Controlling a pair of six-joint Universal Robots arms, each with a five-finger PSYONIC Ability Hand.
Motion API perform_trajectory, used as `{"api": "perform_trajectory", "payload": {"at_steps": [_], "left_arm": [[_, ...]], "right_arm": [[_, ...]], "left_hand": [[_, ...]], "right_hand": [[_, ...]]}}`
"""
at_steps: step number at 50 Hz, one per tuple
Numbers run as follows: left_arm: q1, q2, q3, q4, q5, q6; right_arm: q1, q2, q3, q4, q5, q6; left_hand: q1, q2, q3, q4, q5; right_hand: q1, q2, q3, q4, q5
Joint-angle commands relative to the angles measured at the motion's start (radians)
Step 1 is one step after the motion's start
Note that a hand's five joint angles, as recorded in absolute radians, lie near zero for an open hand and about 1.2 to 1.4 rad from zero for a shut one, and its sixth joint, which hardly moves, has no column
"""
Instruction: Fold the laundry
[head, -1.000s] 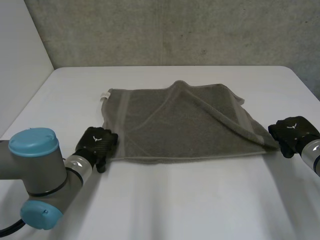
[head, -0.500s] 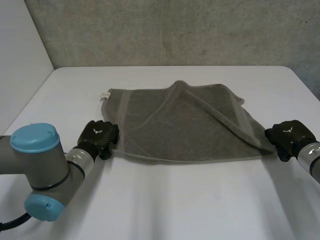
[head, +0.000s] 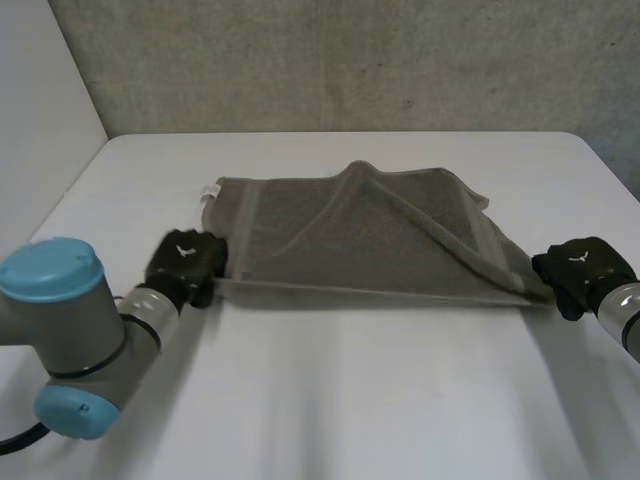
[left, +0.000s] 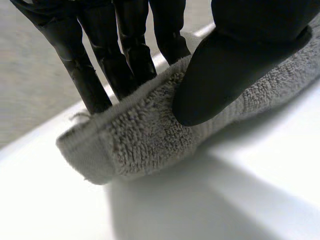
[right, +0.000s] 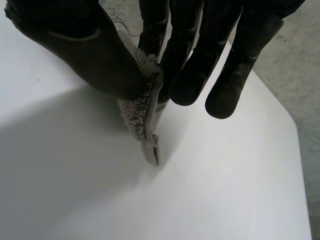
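Towel (head: 370, 240): grey terry with hemmed edges, a small white label (head: 210, 190) at its far-left corner and a diagonal ridge across it. It lies spread at mid white table (head: 350, 400), near edge drawn straight between the hands.
Left hand (head: 185, 262): thumb and fingers pinch the near-left corner.
Right hand (head: 580, 270): thumb and fingers pinch the near-right corner, the cloth's tip hanging below.
Surroundings: grey concrete wall (head: 350, 60) beyond the far edge.

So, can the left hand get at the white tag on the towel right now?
Likely not while it holds on: the left hand is pinching the towel's near left corner. The white tag sits at the far left corner, close beyond it, with nothing lying between, so releasing should free it.
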Motion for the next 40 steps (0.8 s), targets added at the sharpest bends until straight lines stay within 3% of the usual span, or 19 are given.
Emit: {"api": "perform_trajectory", "payload": {"at_steps": [1,10,15,19,27,32,36,40], "left_arm": [[0.028,0.167,-0.055,-0.010,-0.082,0.002],[0.030,0.400,-0.147,-0.066,-0.079,0.007],[0.042,0.471,-0.211,-0.093,-0.047,0.005],[0.057,0.461,-0.236,-0.087,-0.021,0.007],[0.060,0.333,-0.201,-0.079,-0.016,0.007],[0.076,0.270,-0.164,-0.075,-0.016,0.005],[0.125,0.224,-0.144,-0.075,-0.016,0.005],[0.128,0.207,-0.136,-0.072,-0.016,0.004]], "right_arm": [[-0.002,-0.073,-0.001,0.017,0.002,0.002],[-0.012,-0.246,-0.021,0.180,-0.015,-0.005],[-0.008,-0.248,-0.041,0.291,-0.028,-0.051],[0.000,-0.233,-0.044,0.313,-0.041,-0.083],[0.003,-0.009,-0.090,0.305,-0.046,-0.057],[0.003,0.048,-0.119,0.281,-0.038,-0.039],[0.003,0.046,-0.129,0.251,-0.038,-0.005],[0.002,-0.004,-0.116,0.173,-0.038,0.094]], "left_hand": [[0.218,0.183,0.184,0.182,0.205],[0.218,0.183,0.184,0.182,0.205],[0.218,0.183,0.184,0.182,0.205],[0.218,0.183,0.184,0.182,0.205],[0.218,0.183,0.184,0.182,0.205],[0.218,0.183,0.184,0.182,0.205],[0.218,0.183,0.184,0.182,0.205],[0.218,0.183,0.184,0.182,0.205]], "right_hand": [[0.073,0.062,0.053,0.054,0.058],[0.073,0.062,0.053,0.054,0.058],[0.073,0.062,0.053,0.054,0.058],[0.073,0.062,0.053,0.054,0.058],[0.073,0.062,0.053,0.054,0.058],[0.073,0.062,0.053,0.054,0.058],[-0.044,-0.054,-0.063,-0.063,-0.058],[-0.345,-0.356,-0.364,-0.364,-0.359]]}}
